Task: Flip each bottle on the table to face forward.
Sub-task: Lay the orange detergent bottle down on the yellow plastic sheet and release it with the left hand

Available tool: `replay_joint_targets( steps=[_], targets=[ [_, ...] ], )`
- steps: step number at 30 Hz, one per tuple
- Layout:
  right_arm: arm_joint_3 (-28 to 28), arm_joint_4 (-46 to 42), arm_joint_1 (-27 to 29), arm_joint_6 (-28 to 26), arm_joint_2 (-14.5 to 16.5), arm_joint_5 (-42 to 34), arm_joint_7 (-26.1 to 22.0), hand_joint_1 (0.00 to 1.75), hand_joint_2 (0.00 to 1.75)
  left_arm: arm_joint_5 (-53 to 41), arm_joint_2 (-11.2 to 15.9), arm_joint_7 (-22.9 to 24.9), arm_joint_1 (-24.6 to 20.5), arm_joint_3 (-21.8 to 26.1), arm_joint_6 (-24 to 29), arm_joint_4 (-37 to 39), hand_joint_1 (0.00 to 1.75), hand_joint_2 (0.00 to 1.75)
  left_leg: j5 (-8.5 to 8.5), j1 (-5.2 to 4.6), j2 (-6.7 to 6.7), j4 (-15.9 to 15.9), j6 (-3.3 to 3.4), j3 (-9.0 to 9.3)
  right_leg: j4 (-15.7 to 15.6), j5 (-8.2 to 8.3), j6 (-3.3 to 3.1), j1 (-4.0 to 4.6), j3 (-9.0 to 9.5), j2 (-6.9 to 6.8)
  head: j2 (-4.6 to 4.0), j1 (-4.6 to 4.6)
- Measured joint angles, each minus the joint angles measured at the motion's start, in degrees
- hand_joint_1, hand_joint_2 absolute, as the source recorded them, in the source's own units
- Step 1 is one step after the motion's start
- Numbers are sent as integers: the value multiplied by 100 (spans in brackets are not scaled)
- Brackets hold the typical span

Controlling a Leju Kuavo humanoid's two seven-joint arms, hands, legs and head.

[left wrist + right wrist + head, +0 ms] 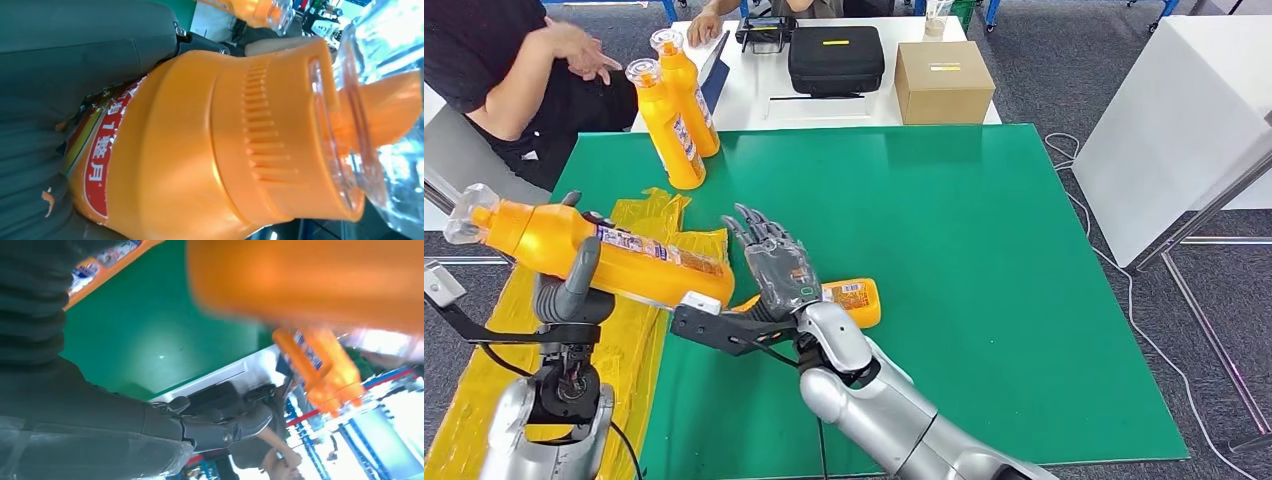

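Note:
My left hand (pixel 572 290) grips an orange bottle (pixel 614 255) around its middle and holds it sideways above the table's left edge, its clear cap (pixel 469 213) pointing left. Up close, the left hand (pixel 45 90) wraps the labelled bottle (pixel 200 150). A second orange bottle (pixel 856 300) lies on the green table (pixel 984 250). My right hand (pixel 774 262) hovers flat over its left end with fingers spread and nothing in them. Two more orange bottles (pixel 669 130) stand upright at the back left. The right hand (pixel 165 425) shows outstretched, with the upright bottles (pixel 320 365) beyond.
A yellow plastic sheet (pixel 659 215) drapes over the table's left edge. A person (pixel 514 70) sits at the far left corner. On the white table behind stand a black case (pixel 836 58) and a cardboard box (pixel 942 82). A white block (pixel 1184 120) stands to the right.

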Motion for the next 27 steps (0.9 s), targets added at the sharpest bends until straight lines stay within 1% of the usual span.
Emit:
replay_joint_targets(
  steps=[5,7,8,9,10,12,14,15,16,17,18,21,22,24,27],
  targets=[
    [-128,-37,-5,-5,-57,-104,-105,0,0,-260,18,-42,39,42,4,1,175,175,1,1,-1,0,-1,1,0,0,0,1,0,-1,0,0],
    [-160,-45,-2,-19,-94,-139,-133,0,0,-829,39,-250,23,43,274,2,175,175,1,1,0,0,-1,2,0,0,0,1,0,0,0,0],
    [-182,-63,4,-23,-119,-143,-137,0,0,-1403,55,-417,-6,41,592,2,175,175,1,1,0,0,-1,2,0,0,0,1,0,0,1,0],
    [-210,-92,15,-24,-148,-142,-137,0,0,-2194,76,-578,-53,39,1002,2,175,175,1,1,0,1,-1,2,0,0,0,1,-1,0,1,0],
    [-246,-137,31,-21,-180,-135,-138,0,0,-3231,102,-685,-119,39,1466,2,175,175,1,1,-1,1,-1,2,0,0,0,1,0,-1,1,0],
    [-332,-266,81,-3,-245,-117,-156,0,0,-5745,181,-653,-274,52,2268,20,175,175,1,0,-3,1,-1,1,0,0,0,0,0,-4,0,-1],
    [-415,-432,141,37,-308,-104,-191,0,0,-8255,296,-461,-413,89,2752,107,175,175,1,0,-4,1,-1,1,0,0,0,0,1,-5,0,-1],
    [-450,-510,167,58,-335,-102,-206,0,0,-9222,353,-391,-462,118,2881,172,175,175,1,0,-2,1,-1,1,0,0,0,0,1,-3,0,-1],
    [-479,-577,188,75,-362,-102,-215,0,0,-9945,401,-349,-495,152,2957,243,175,175,1,0,0,1,-1,1,0,0,0,0,0,-2,0,-1],
    [-503,-630,206,84,-385,-102,-220,0,0,-10341,437,-335,-514,183,2996,304,175,175,1,0,1,1,-1,1,0,0,0,0,0,-1,0,0],
    [-525,-673,221,89,-405,-102,-223,0,0,-10468,465,-332,-527,205,3026,358,175,175,1,0,2,1,-1,1,0,0,0,0,0,0,0,0],
    [-556,-755,245,96,-453,-141,-256,0,0,-10196,519,-136,-566,221,3179,525,175,175,1,0,1,1,-1,2,0,0,0,0,-1,0,0,0],
    [-558,-780,250,99,-469,-167,-277,0,0,-10361,551,-13,-581,222,3263,625,175,175,1,0,1,1,-1,2,0,0,0,0,-1,-1,0,0],
    [-558,-835,264,103,-502,-217,-320,0,0,-11045,636,161,-605,221,3404,901,175,175,1,0,0,1,-1,2,0,0,0,0,0,-1,0,-1],
    [-557,-942,334,107,-544,-242,-348,0,0,-11832,738,209,-612,215,3476,1338,175,175,1,1,0,1,-2,2,0,0,0,1,-1,-1,0,-1]
  ],
)
